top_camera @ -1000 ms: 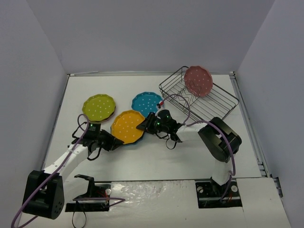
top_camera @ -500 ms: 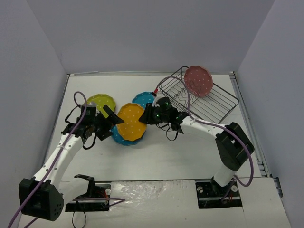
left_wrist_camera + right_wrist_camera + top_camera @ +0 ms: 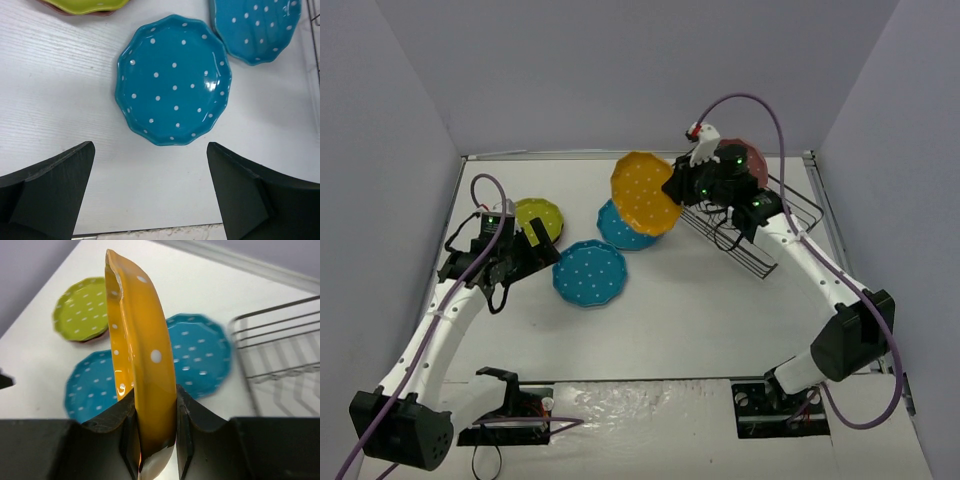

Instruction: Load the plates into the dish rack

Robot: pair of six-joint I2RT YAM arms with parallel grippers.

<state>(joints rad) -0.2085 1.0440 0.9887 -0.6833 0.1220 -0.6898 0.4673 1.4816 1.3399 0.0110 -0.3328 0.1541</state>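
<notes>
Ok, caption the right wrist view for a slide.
Right gripper pinches the orange plate on edge near the dish rack.

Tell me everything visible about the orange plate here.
The orange plate is small and round, with a scalloped rim, white polka dots and a glossy finish. It is lifted off the table and tilted nearly on edge. The right gripper pinches its rim, one finger on each face. In the top view it overlaps a blue plate and sits left of the dish rack.

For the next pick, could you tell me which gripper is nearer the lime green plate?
Left. The left gripper is open just beside the lime green plate; the right gripper is over by the dish rack.
</notes>
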